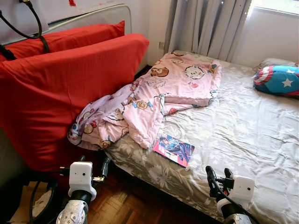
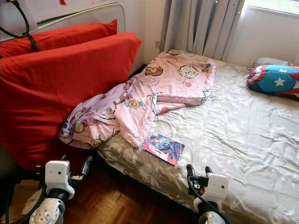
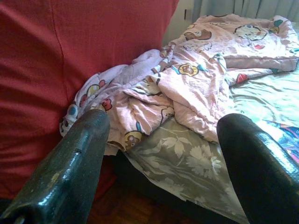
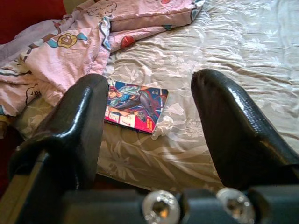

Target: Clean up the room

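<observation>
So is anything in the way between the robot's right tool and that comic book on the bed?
Nothing visible blocks it. The right tool is open, near the bed's edge, and the comic book lies flat on the bedsheet ahead. The pink blanket lies beside the book, hardly covering it.

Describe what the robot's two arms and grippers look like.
Each arm ends in a silver metal wrist topped by a white boxy housing. The left gripper and the right gripper each carry two long black fingers; up close these are thick, rounded and glossy, scuffed on the left one. Thin black cables run along both wrists. Two silver screws sit at the base of the right one.
</observation>
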You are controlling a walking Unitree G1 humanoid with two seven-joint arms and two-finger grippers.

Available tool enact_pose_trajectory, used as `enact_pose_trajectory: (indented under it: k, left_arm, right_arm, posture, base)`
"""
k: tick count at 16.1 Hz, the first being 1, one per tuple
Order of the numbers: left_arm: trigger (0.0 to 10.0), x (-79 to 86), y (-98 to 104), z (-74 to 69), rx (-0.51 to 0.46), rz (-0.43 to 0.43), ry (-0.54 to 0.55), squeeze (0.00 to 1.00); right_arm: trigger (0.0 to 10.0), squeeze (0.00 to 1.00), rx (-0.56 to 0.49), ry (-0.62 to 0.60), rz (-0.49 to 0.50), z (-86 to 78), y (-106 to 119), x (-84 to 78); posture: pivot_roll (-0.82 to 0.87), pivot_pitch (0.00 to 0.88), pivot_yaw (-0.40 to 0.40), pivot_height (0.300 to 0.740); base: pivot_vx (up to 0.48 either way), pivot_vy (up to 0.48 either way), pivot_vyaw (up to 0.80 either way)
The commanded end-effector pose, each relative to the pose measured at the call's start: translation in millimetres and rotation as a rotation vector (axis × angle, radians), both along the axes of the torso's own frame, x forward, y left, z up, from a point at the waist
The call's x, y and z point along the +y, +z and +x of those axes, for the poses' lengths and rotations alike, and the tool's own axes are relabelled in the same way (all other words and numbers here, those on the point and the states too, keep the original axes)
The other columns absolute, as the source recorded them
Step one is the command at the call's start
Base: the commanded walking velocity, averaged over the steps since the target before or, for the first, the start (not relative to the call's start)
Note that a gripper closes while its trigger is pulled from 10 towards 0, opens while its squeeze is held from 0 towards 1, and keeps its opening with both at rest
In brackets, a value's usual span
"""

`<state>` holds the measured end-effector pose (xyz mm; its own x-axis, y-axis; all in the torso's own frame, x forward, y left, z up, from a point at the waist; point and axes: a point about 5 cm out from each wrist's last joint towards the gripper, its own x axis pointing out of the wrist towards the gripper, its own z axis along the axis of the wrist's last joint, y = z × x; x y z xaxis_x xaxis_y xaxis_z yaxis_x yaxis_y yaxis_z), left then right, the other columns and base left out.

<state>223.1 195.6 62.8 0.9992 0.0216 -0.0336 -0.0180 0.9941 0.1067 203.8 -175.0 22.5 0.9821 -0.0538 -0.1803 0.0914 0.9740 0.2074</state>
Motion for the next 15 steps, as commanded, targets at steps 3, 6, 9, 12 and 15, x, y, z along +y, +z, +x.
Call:
enact_pose_trajectory:
  k: [3,6,9,12,15]
  left_arm:
    - [10.0,0.0,-0.8,0.3,0.014,-0.02,0.009,0.0]
    - [10.0,0.7,0.1,1.3,0.01,-0.021,0.014,0.0]
    - [10.0,0.9,0.6,1.4,0.009,-0.024,0.015,0.0]
    - [10.0,0.8,0.9,1.6,0.006,-0.024,0.015,0.0]
    - [10.0,0.3,1.0,1.7,0.005,-0.023,0.01,0.0]
  right_arm:
    - [10.0,0.0,0.006,0.006,0.008,-0.9,-0.6,1.4]
    - [10.0,0.0,0.004,0.019,0.007,0.1,-0.2,3.0]
    - [10.0,0.0,0.002,0.023,0.0,0.9,0.3,3.0]
    - [10.0,0.0,0.003,0.028,0.002,1.1,-0.1,4.2]
    - [10.0,0.0,-0.001,0.026,0.008,1.2,-0.1,4.5]
  posture:
    - [0.01,0.0,-0.032,0.74]
    - [0.01,0.0,-0.034,0.74]
    - [0.01,0.0,-0.035,0.74]
    - [0.02,0.0,-0.037,0.74]
    - [0.02,0.0,-0.037,0.74]
  base:
    - [0.282,0.0,0.0]
    - [0.295,0.0,0.0]
    - [0.298,0.0,0.0]
    - [0.299,0.0,0.0]
    - [0.3,0.0,0.0]
